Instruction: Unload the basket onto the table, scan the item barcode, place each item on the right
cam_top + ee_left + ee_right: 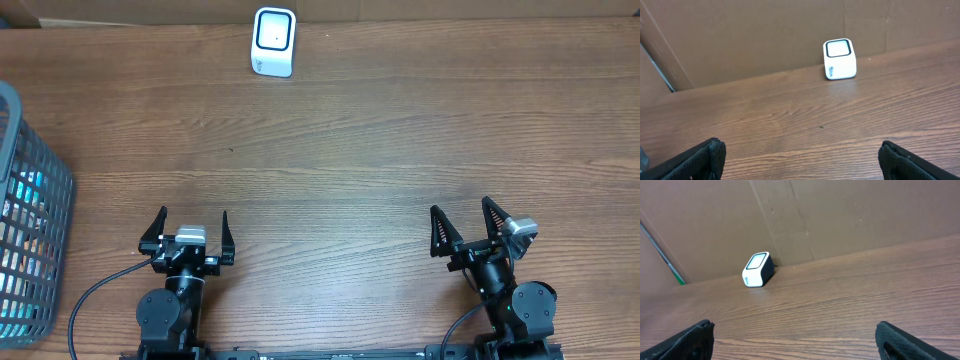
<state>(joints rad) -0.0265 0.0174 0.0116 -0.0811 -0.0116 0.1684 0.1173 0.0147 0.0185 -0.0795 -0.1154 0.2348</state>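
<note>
Left fingers (158, 228) and right fingers (438, 232) released, empty; item (27, 186) in basket (48, 225) at 9 o'clock, half hidden, probably light, slippery: pinch an upper edge

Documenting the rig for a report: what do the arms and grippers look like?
Both arms are black, with round joint housings. The left gripper and right gripper each carry a silver-grey block behind black, tapered jaws with ribbed edges. A black cable loops from each base.

A small white scanner (273, 42) with a dark-framed window is seen standing upright at the table's (400, 150) far edge, left of centre.
</note>
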